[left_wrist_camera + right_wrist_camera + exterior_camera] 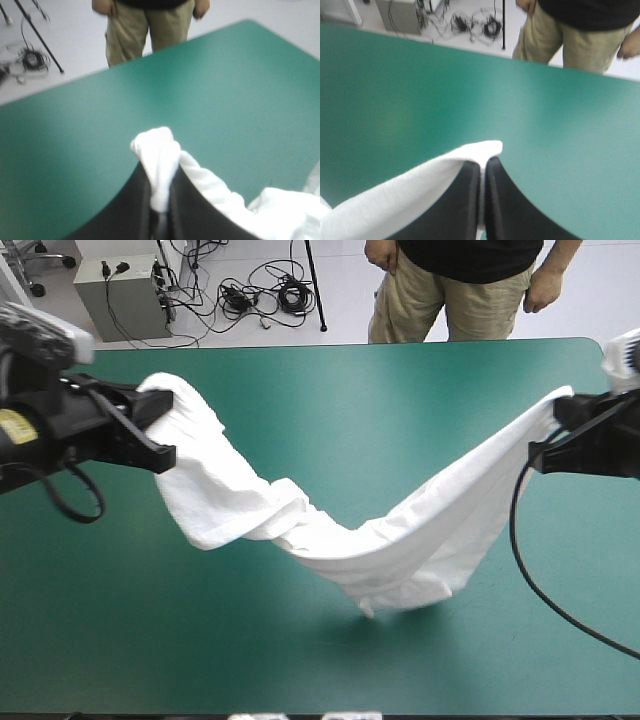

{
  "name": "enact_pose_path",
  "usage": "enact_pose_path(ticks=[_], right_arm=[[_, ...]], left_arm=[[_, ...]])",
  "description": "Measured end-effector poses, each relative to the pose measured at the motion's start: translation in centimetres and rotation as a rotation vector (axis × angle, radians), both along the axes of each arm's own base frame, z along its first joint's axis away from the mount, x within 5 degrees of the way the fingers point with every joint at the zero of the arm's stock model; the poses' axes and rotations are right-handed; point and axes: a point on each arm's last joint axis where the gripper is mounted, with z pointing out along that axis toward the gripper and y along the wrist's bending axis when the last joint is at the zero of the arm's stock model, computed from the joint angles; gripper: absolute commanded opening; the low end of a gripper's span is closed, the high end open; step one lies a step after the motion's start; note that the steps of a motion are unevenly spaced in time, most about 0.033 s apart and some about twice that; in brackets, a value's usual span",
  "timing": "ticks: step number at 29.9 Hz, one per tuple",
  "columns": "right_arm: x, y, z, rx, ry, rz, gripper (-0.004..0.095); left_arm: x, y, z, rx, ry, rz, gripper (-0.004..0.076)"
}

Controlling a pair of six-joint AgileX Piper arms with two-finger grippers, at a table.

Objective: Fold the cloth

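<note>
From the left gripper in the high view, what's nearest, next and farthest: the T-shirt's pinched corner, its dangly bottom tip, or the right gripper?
1. The pinched corner, held by the left gripper itself.
2. The dangly bottom tip, hanging near the middle of the table.
3. The right gripper, far across on the right side, holding the other end of the T-shirt.

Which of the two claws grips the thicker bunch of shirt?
The left gripper: a crumpled lump of T-shirt pokes past its tips; the right gripper pinches only a thin edge.
</note>
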Motion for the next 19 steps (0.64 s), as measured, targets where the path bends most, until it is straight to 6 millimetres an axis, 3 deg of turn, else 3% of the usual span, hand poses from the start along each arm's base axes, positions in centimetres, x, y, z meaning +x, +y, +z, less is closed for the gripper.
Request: enact_pose_path(ticks=[3,8,15,19], right_arm=[[3.4,0.7,-3.4,-0.019,0.095,-0.006,-0.0017],[9.5,2.0,-8.5,-0.033,0.195,-0.017,-0.0017],[17.5,3.7,-14.8,-0.052,0.311,-0.028,-0.0017],[20.8,4.4,-18.6,-0.064,0.368,-0.035,-0.0017]], left_arm=[[3.5,-0.9,-4.4,0.04,0.127,0.023,-0.0009],[8.5,-2.2,-10.1,0.096,0.249,0.056,-0.0009],[15.6,-3.7,-16.5,0.158,0.327,0.103,-0.0009],[18.8,-3.7,-19.8,0.159,0.355,0.158,-0.0009]])
